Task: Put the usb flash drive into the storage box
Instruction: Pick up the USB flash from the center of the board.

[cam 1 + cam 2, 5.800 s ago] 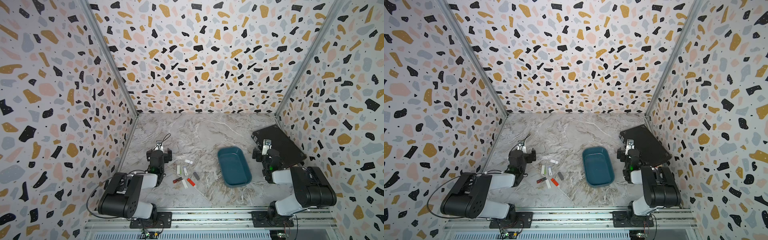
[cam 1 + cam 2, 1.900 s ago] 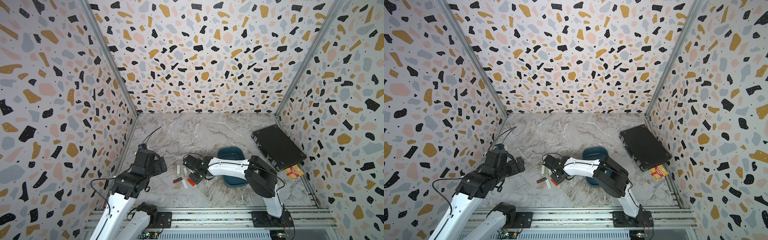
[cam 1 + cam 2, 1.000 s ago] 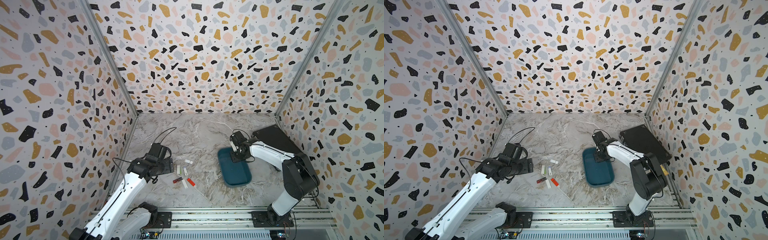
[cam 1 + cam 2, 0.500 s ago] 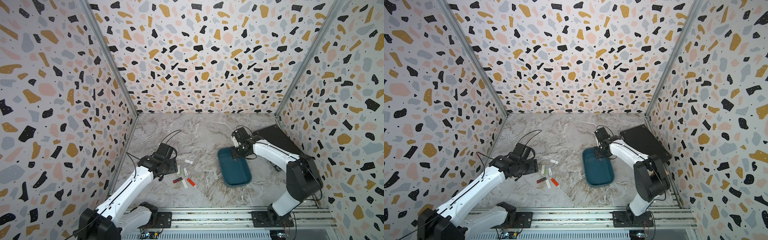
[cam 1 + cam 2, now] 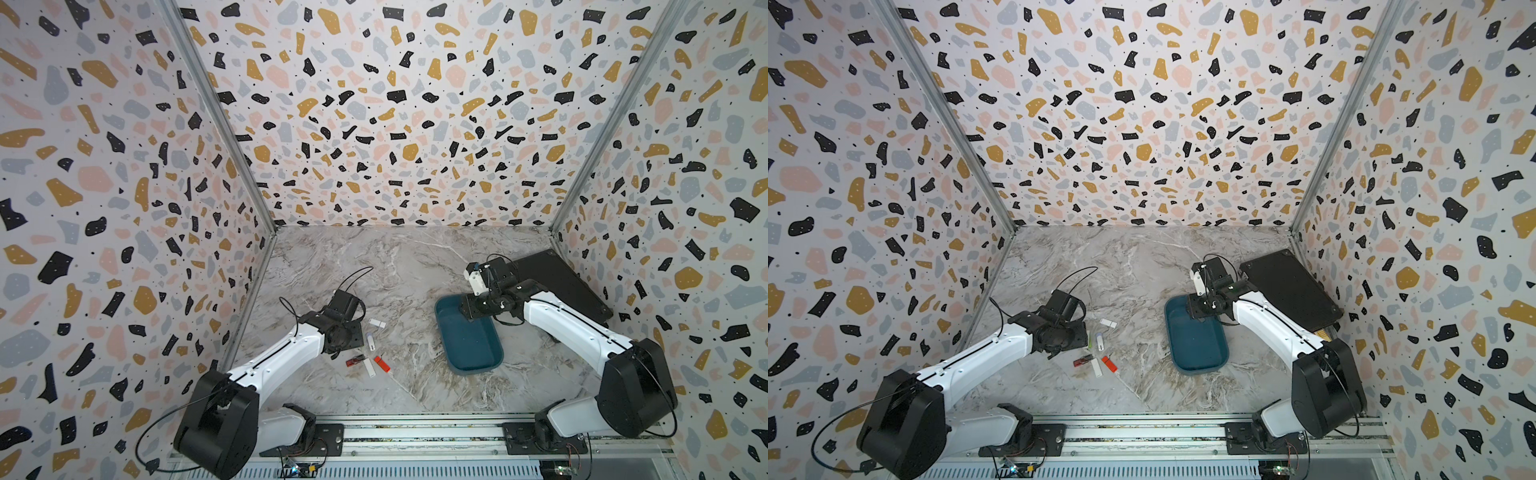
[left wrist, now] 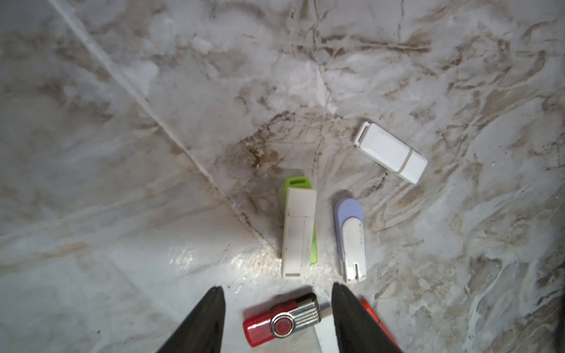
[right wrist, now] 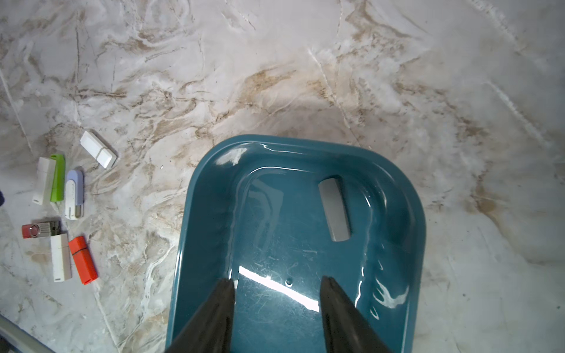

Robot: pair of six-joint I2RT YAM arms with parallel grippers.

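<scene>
The teal storage box [image 5: 473, 349] [image 5: 1198, 345] lies right of centre on the marble table. A grey usb flash drive [image 7: 334, 209] lies flat inside the box [image 7: 275, 229], near its far end. My right gripper [image 7: 276, 279] [image 5: 471, 309] hangs open above that end, with nothing between its fingers. My left gripper [image 6: 276, 288] stands open over the loose drives. A red and silver swivel drive [image 6: 282, 324] [image 5: 355, 360] lies between its fingers, with a gap showing on one side.
Other drives lie close by: a white capped one [image 6: 391, 152], a white-and-green one [image 6: 298, 232], a lilac-and-white one [image 6: 350, 238], a plain white one [image 7: 61, 258] and an orange one [image 7: 83, 259]. A flat black case [image 5: 557, 286] sits by the right wall.
My right gripper has opened over the box and the grey drive now lies inside. My left arm has reached right to the loose drives, its jaws open above them.
</scene>
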